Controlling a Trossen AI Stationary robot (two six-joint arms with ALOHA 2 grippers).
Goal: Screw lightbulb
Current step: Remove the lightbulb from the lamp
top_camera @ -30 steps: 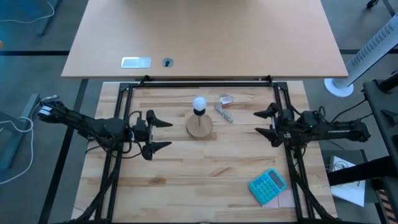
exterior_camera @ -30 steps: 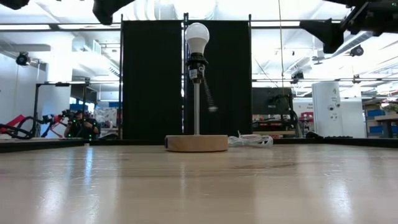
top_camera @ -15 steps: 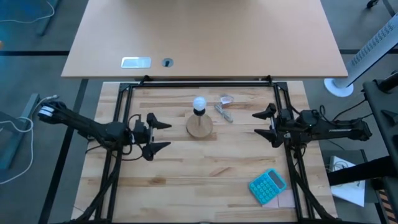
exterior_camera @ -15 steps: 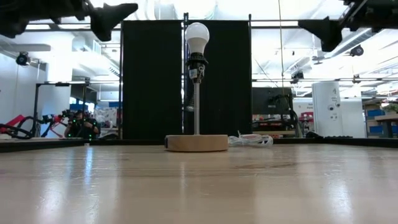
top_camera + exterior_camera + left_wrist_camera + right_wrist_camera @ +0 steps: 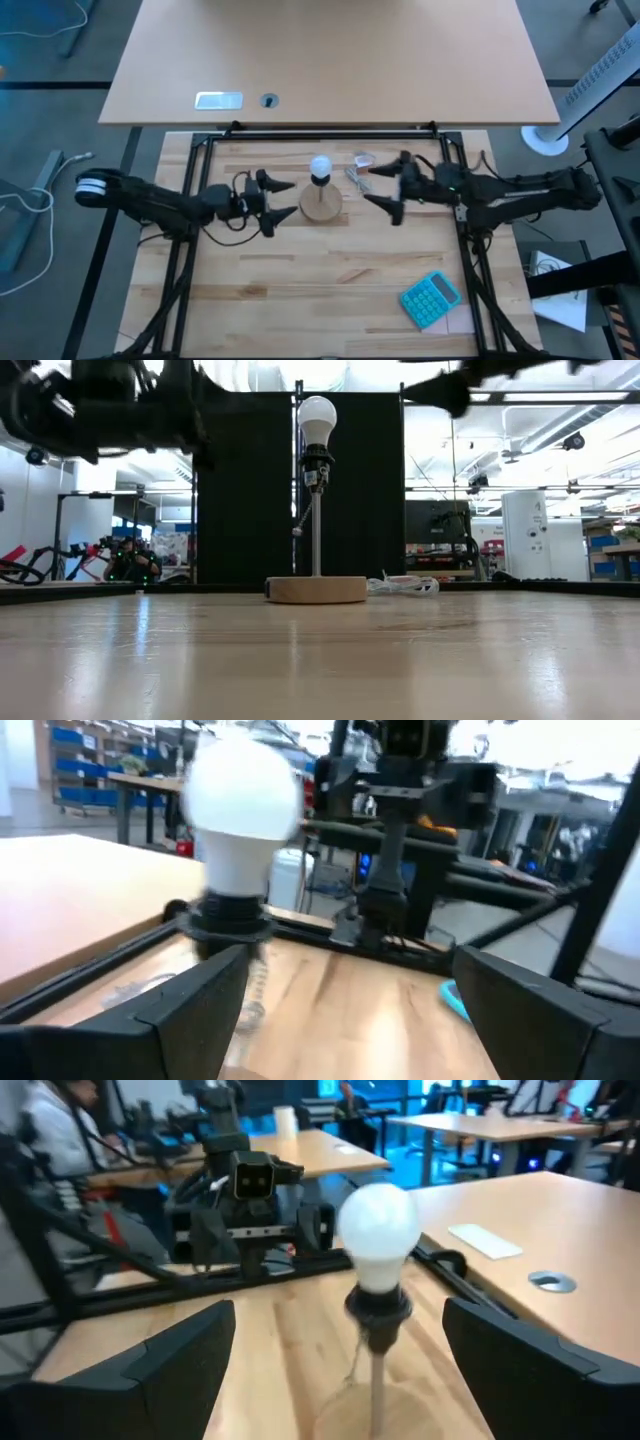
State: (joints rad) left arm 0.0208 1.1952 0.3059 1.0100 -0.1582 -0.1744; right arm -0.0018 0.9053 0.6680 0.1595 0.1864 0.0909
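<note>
**Grippers flanking the mounted lightbulb**

Fingers of the left gripper (image 5: 283, 199) stand spread wide, holding nothing; the tips sit just short of the lamp, one on each side of the line toward it. In the left wrist view the lightbulb (image 5: 243, 815) rises between and beyond the two dark fingers (image 5: 190, 1003), apart from both. Fingers of the right gripper (image 5: 387, 186) are likewise spread and empty, their tips pointing at the lamp from the opposite side, a little farther off. In the right wrist view the bulb appears right of centre in the gap between them. The lightbulb (image 5: 320, 166) sits upright in the black socket (image 5: 316, 463) atop a thin metal stem, which stands on the round wooden base (image 5: 321, 204) between the two grippers. Beyond the right fingertips, beside the base, lies a crumpled clear wrapper with cord (image 5: 362, 172). Farther out, near the table's front edge in front of the right arm, rests a turquoise calculator (image 5: 431, 298) on the wooden tabletop (image 5: 330, 270).
</note>
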